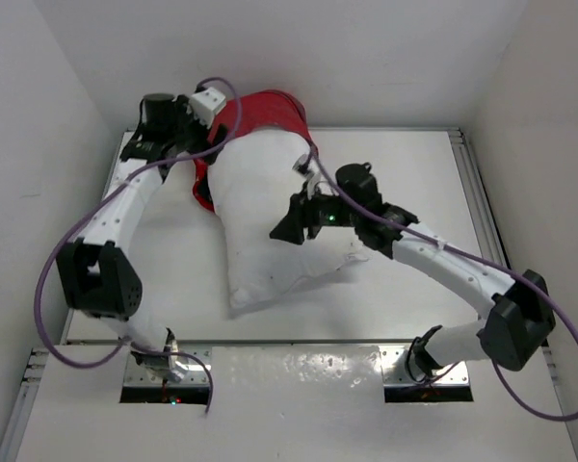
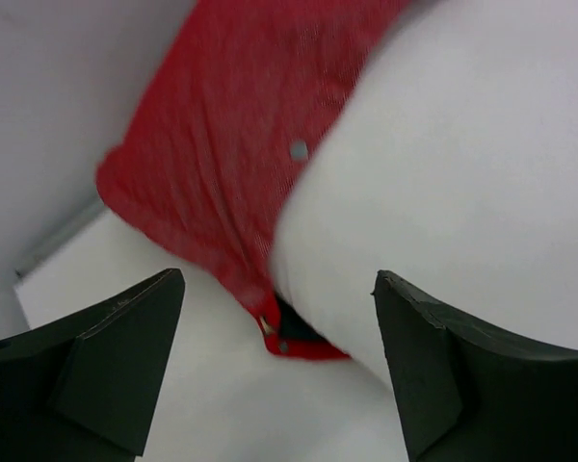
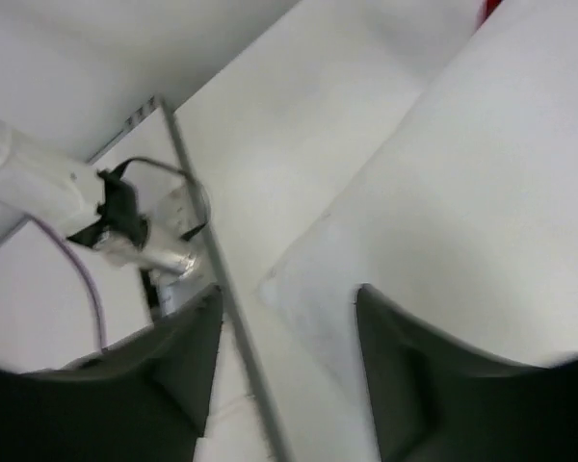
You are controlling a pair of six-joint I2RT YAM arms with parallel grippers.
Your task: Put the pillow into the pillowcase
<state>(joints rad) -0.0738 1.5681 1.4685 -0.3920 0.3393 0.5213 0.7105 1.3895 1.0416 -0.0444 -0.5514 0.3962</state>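
The white pillow (image 1: 270, 221) lies across the middle of the table. Its far end sits inside the red pillowcase (image 1: 265, 111), which is bunched near the back wall. My left gripper (image 1: 204, 154) hovers at the case's left edge. In the left wrist view it (image 2: 279, 318) is open, its fingers apart above the pillowcase (image 2: 212, 144) mouth, where the pillow (image 2: 462, 173) enters. My right gripper (image 1: 291, 226) is over the pillow's middle. In the right wrist view it (image 3: 289, 318) is open above a pillow (image 3: 482, 192) corner, holding nothing.
White walls close in the table on the back and both sides. A metal rail (image 3: 222, 289) runs along the table's edge, with the left arm's base (image 3: 125, 226) beyond it. Purple cables (image 1: 53, 260) loop beside each arm.
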